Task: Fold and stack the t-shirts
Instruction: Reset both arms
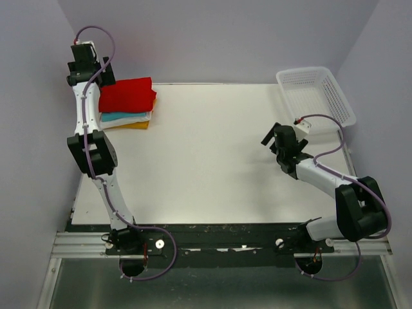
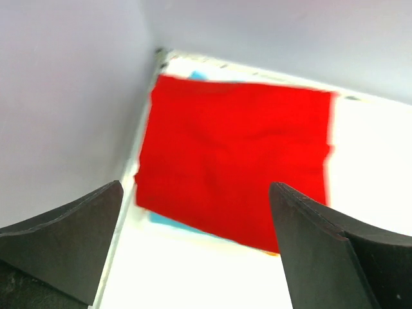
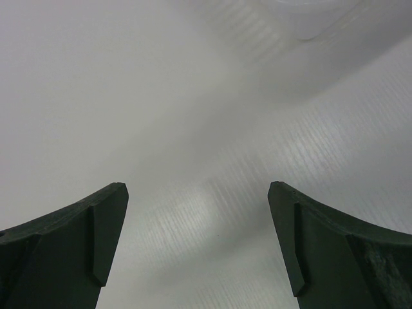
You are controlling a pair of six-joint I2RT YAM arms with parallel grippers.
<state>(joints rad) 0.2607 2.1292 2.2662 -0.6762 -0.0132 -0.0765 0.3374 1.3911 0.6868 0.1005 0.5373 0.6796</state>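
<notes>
Two arms rose from the near edge of the counter [image 1: 206, 167], one at each side. Each carried one hand, and neither hand gripped anything. On the right side the right hand [image 1: 274, 138] [image 3: 196, 187] hung low over bare counter with its two fingers spread wide, well apart from the shirts. The left arm reached along the left edge to the far left corner. There the left hand [image 1: 103, 74] [image 2: 196, 185] was also spread wide, poised just beside and above the pile without touching the cloth. That pile was a single stack of four folded t-shirts near the far left corner, close to the left wall. The red shirt [image 1: 127, 94] [image 2: 238, 161] lay on top, flat and roughly square. Under it sat the turquoise shirt [image 1: 122, 117] [image 2: 168, 221], then a thin edge of the white shirt [image 1: 132, 121], and the orange-yellow shirt [image 1: 132, 126] at the bottom. One white lattice basket [image 1: 341, 96] stood in the far right corner, just beyond the right hand, and only its own mesh floor showed inside. Nothing lay on the counter between the two hands, and lilac walls closed in the back and both sides.
</notes>
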